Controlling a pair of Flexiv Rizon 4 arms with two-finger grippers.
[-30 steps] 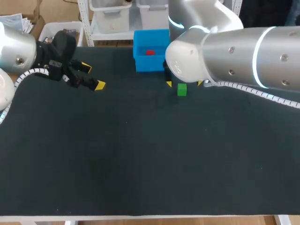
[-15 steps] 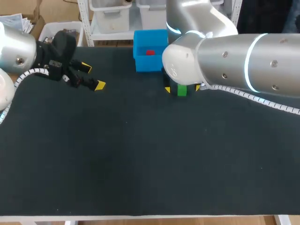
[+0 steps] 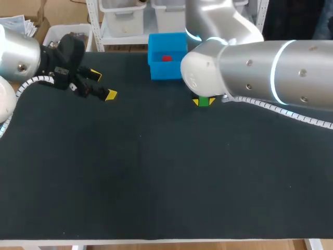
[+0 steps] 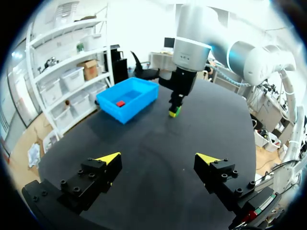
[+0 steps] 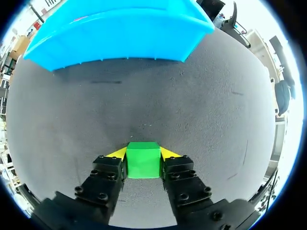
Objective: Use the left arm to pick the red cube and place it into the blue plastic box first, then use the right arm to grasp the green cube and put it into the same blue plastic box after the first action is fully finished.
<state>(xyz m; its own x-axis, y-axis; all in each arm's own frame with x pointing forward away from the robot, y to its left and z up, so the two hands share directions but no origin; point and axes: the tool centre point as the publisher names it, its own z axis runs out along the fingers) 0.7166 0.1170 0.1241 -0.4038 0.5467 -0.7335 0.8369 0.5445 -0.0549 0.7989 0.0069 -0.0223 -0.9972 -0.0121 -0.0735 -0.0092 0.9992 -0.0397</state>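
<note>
The green cube (image 5: 143,159) sits on the black table, and my right gripper (image 5: 143,154) is shut on it, a yellow tip against each side. From above, the green cube (image 3: 203,101) peeps out under my right arm, with the right gripper (image 3: 203,102) around it. Just behind it stands the blue plastic box (image 3: 167,63) with the red cube (image 3: 166,58) inside; the blue plastic box (image 5: 115,33) fills the space ahead of the right gripper. My left gripper (image 3: 103,85) hovers open and empty at the far left. In the left wrist view the left gripper (image 4: 158,159) faces the blue plastic box (image 4: 127,98), red cube (image 4: 120,103) and green cube (image 4: 174,112).
The black table mat (image 3: 156,177) stretches bare toward the front edge. My right arm's thick silver link (image 3: 260,70) hangs over the back right of the table and hides the gripper's body.
My right gripper came down around the green cube and closed on it. The left arm has not moved.
</note>
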